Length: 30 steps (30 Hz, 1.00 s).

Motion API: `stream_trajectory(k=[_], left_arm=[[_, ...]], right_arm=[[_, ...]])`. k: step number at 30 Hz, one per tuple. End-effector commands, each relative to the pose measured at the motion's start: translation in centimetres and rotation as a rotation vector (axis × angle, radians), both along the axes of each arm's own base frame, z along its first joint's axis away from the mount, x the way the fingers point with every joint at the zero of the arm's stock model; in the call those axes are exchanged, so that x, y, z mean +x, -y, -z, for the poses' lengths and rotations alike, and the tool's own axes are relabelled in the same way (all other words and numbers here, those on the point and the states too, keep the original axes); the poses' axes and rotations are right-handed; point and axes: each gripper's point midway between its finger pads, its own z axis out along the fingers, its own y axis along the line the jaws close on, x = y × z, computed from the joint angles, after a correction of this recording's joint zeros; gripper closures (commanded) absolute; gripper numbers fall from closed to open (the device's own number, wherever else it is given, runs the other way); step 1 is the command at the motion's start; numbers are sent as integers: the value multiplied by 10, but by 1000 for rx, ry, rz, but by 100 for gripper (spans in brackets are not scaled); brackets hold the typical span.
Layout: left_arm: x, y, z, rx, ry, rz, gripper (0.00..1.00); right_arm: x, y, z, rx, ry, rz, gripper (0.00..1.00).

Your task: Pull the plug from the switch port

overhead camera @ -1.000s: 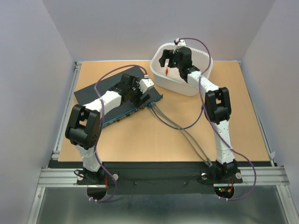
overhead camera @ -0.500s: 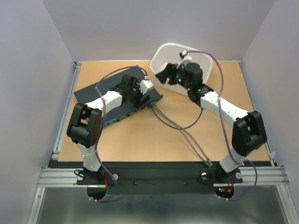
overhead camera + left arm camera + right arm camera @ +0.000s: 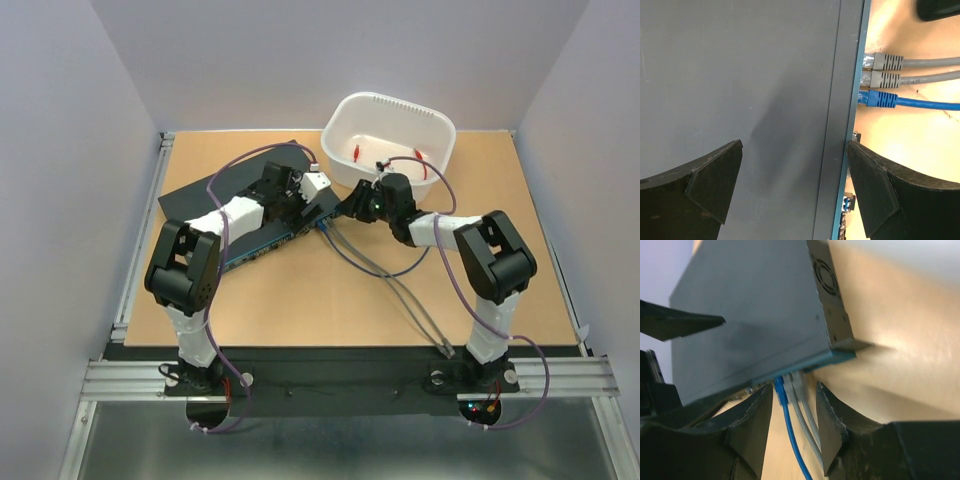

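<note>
left tool [image 3: 795,162] wide over the switch [image 3: 740,65]; right tool [image 3: 795,390] parted before the blue plug [image 3: 779,388], two grey plugs [image 3: 886,78] just beside.

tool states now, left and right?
Left tool: open, over the switch, holding nothing.
Right tool: open, straddling the plugged cables, not clamped.

Switch [image 3: 196,192] partly beneath left arm [image 3: 236,211]

Left arm [image 3: 235,212] stretched forward-right, elbow bent, wrist low. Left gripper [image 3: 795,145] facing down, jaws spread wide. Right arm [image 3: 450,225] folded, forearm angled left toward centre. Right gripper [image 3: 794,395] low, pointing left, jaws parted, narrower gap. Grippers near, apart.
</note>
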Motion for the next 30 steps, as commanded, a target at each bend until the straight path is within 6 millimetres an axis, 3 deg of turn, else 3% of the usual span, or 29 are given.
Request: stream_trajectory(k=[1, 5, 9, 10, 15, 20, 21, 23, 24, 28, 30], left_arm=[[2, -4, 15, 26, -6, -19, 4], [4, -3, 15, 22, -6, -26, 4], [4, -2, 15, 16, -8, -24, 4], [4, -1, 18, 16, -13, -23, 4], [5, 0, 19, 12, -16, -26, 4], [6, 1, 18, 9, -14, -23, 4], [6, 1, 17, 8, -13, -23, 4], [6, 2, 17, 5, -13, -20, 4], [6, 2, 18, 4, -16, -20, 4], [7, 2, 16, 2, -12, -18, 4], [7, 2, 15, 3, -8, -18, 4]], right_arm=[[14, -21, -10, 120, 15, -40, 55], [12, -21, -3, 147, -7, -16, 56], [-1, -9, -17, 107, 46, 33, 56], [-1, -4, -29, 96, 80, 55, 56], [-33, -6, -27, 62, 75, 89, 56], [-44, -7, -31, 159, 64, 144, 56], [-49, -3, -21, 166, 42, 157, 56], [-49, 0, -16, 207, 20, 197, 54], [-47, -2, -21, 240, 41, 197, 53], [-46, -16, -10, 293, 0, 158, 53], [-37, -19, -16, 301, 31, 162, 53]])
